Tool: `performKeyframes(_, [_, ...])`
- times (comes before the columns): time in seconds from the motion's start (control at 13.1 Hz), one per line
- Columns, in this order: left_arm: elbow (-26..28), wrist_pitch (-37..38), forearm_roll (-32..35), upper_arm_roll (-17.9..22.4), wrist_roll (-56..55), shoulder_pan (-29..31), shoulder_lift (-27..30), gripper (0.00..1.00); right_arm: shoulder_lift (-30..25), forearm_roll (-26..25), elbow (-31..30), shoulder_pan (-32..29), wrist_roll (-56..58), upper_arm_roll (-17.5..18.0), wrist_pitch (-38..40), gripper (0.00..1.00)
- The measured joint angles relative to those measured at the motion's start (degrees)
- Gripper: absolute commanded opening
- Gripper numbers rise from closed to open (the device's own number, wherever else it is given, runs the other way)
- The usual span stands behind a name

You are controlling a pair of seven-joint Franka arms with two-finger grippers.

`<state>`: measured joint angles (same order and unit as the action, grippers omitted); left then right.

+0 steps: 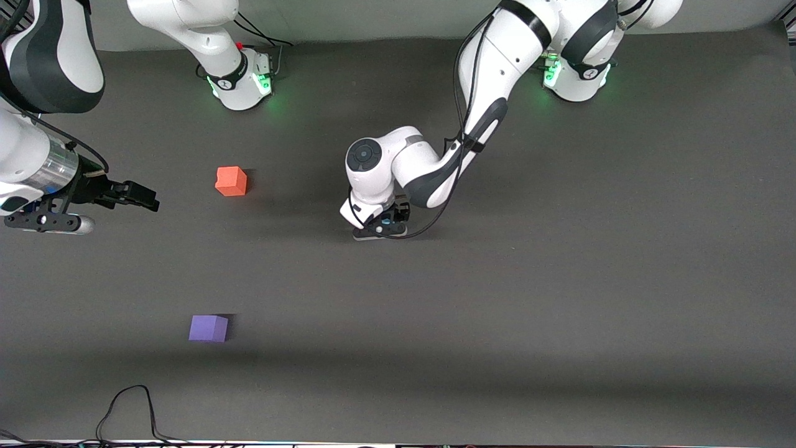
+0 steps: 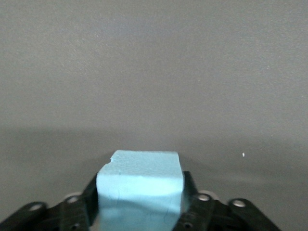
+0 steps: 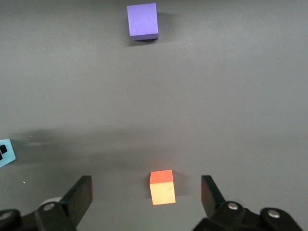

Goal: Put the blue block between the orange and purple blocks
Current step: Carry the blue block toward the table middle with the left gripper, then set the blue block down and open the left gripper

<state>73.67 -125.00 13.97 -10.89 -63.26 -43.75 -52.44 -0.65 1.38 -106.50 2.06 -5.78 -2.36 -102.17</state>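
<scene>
The blue block (image 2: 139,192) is clamped between the fingers of my left gripper (image 2: 140,182), low over the middle of the table. In the front view only a sliver of blue shows under the left gripper (image 1: 380,227). The orange block (image 1: 231,181) lies toward the right arm's end. The purple block (image 1: 209,328) lies nearer the front camera than the orange one, well apart from it. My right gripper (image 1: 144,198) is open and empty in the air beside the orange block. The right wrist view shows the orange block (image 3: 161,190), the purple block (image 3: 143,20) and an edge of the blue block (image 3: 5,153).
A black cable (image 1: 124,410) loops on the table at the edge nearest the front camera. The right arm's base (image 1: 242,81) and the left arm's base (image 1: 575,78) stand along the edge farthest from the front camera.
</scene>
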Motion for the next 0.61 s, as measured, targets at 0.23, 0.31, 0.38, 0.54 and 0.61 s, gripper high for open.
performKeyframes(0.23, [-1.32,0.56,0.23,0.18,0.00,0.10,0.13,0.97,0.00,0.00,0.00,0.03,0.00,0.00,-0.01,1.00])
performKeyframes(0.31, [-2.11,2.08,0.24,0.37,0.00,0.57,0.63,0.97,0.00,0.00,0.00,0.05,0.00,0.01,-0.02,1.00])
performKeyframes(0.38, [-2.65,4.32,0.18,0.29,0.40,1.81,1.71,0.97,0.00,0.00,0.00,0.10,0.00,0.12,-0.04,1.00])
performKeyframes(0.54, [-3.24,8.90,-1.35,-0.23,2.97,5.87,5.23,0.97,0.02,0.07,0.00,1.08,0.00,0.43,-0.39,1.00])
performKeyframes(0.61, [-3.34,10.89,-2.84,-0.46,5.19,8.46,7.33,0.97,0.13,0.17,-0.01,2.72,-0.27,0.47,-1.02,1.00])
